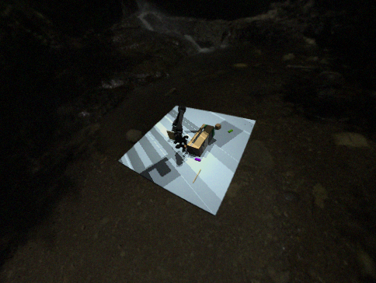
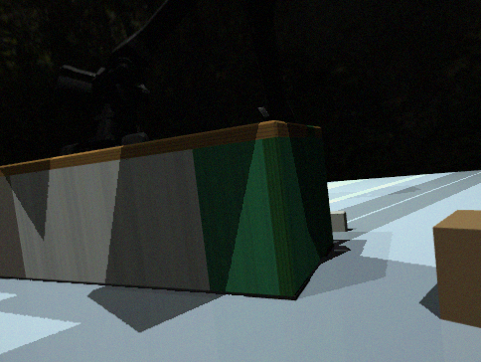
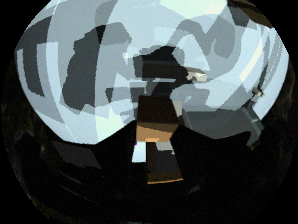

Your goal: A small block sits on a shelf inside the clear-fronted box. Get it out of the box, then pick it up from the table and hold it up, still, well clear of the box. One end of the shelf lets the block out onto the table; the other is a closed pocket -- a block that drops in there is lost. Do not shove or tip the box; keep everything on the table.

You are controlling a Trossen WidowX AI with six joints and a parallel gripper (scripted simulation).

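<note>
The box [image 1: 196,144] [image 2: 159,224] [image 3: 165,179] stands upright on the table, with a wooden top and a green end. My gripper [image 1: 183,148] [image 3: 151,123] is beside the end of the box away from the green one. It is shut on a small orange-brown block [image 3: 156,131], which sits between the fingertips in the wrist view. In the exterior view the fingertips and the block are hidden behind the box. Whether the block touches the table cannot be told.
A purple piece [image 1: 198,159] lies near the box's near end, and a thin stick [image 1: 196,176] lies further toward the front. A brown cube [image 1: 217,127] [image 2: 459,273] and a green piece [image 1: 230,131] are beyond the green end. A small pale block [image 2: 339,221] shows behind the box.
</note>
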